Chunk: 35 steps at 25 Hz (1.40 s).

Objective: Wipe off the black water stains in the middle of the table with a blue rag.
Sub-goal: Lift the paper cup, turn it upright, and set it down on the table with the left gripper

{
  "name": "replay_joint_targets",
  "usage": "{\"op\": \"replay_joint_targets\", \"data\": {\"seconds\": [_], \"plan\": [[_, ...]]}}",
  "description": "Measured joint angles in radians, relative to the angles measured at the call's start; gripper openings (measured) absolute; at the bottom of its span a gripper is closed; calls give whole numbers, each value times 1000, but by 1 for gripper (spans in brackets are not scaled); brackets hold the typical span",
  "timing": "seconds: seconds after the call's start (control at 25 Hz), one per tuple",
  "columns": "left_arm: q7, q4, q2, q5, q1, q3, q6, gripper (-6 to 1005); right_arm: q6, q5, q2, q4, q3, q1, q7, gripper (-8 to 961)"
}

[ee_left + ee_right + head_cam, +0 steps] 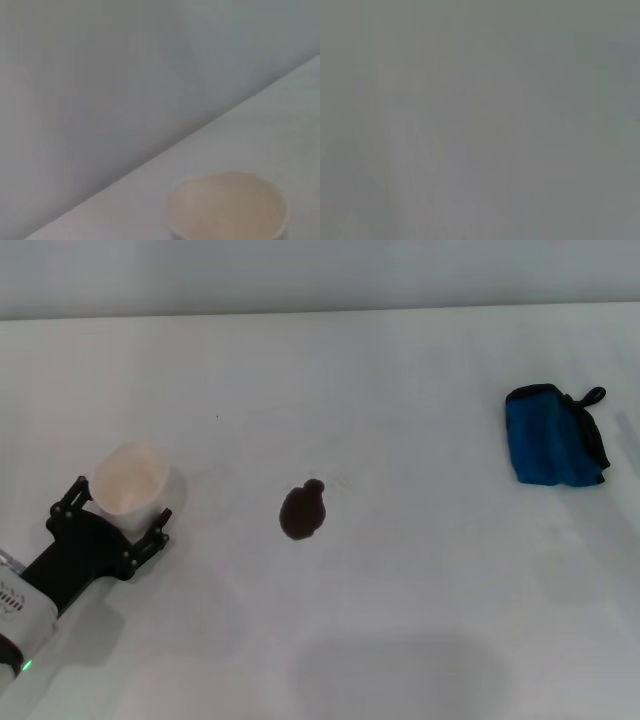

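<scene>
The black water stains are one small dark blot with a knob on top, in the middle of the white table. The blue rag, folded, with black edging and a loop, lies far right, apart from the blot. At the left, my left gripper has its black fingers close against both sides of an upright white paper cup, whose rim shows in the left wrist view. My right gripper is out of view, and the right wrist view shows only plain grey.
The table's far edge meets a pale wall. Bare white tabletop lies between blot and rag. In the left wrist view the table edge runs diagonally against the wall.
</scene>
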Motion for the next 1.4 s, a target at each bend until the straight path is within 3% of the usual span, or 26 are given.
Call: {"op": "replay_joint_targets", "data": {"seconds": [0.12, 0.24, 0.76, 1.4], "plan": [[-2, 0, 0, -2, -1, -4, -6, 786, 0, 0, 0, -1, 0, 0, 0, 653], [-3, 1, 0, -4, 3, -4, -6, 883, -1, 0, 0, -1, 0, -1, 0, 653], [0, 10, 2, -80, 69, -5, 23, 882, -9, 0, -3, -13, 1, -18, -1, 653], [-133, 13, 4, -83, 74, 1, 15, 881, -9, 0, -3, -15, -12, -17, -4, 653]]}}
